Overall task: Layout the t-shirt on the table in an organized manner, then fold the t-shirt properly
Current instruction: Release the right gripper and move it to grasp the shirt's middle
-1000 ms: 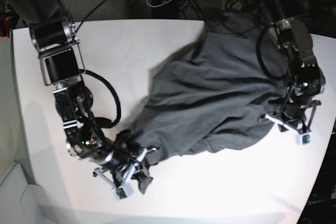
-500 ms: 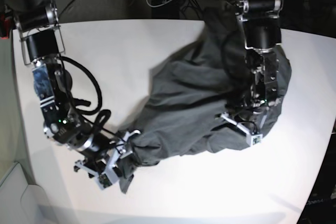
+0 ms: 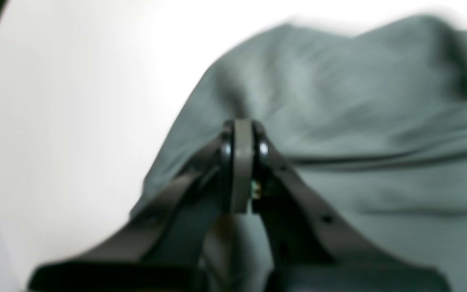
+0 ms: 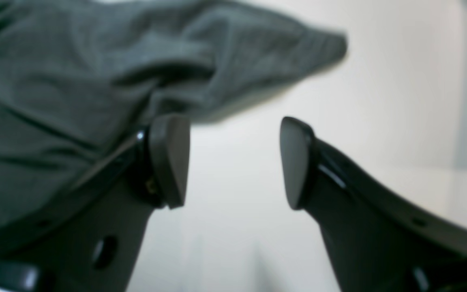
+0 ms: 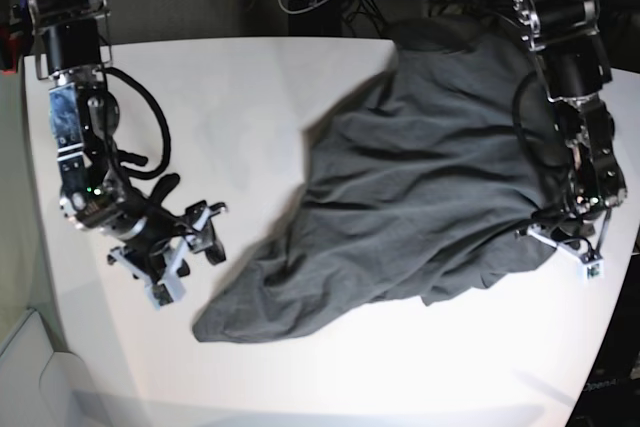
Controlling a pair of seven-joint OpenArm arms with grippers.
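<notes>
My left hand pinches the shirt at its edge; my right hand gapes empty above the table, just beside the shirt's corner.

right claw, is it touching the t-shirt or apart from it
Apart. The base view shows the right claw open with bare table between it and the t-shirt; the right wrist view shows nothing between its pads.

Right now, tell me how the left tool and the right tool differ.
The left tool is shut, pinching the shirt; the right tool stands open and holds nothing. The left tool sits at the shirt's edge near one side of the table; the right tool is clear of the cloth, over bare table by the opposite corner. Both are dark and hang low over the table.
</notes>
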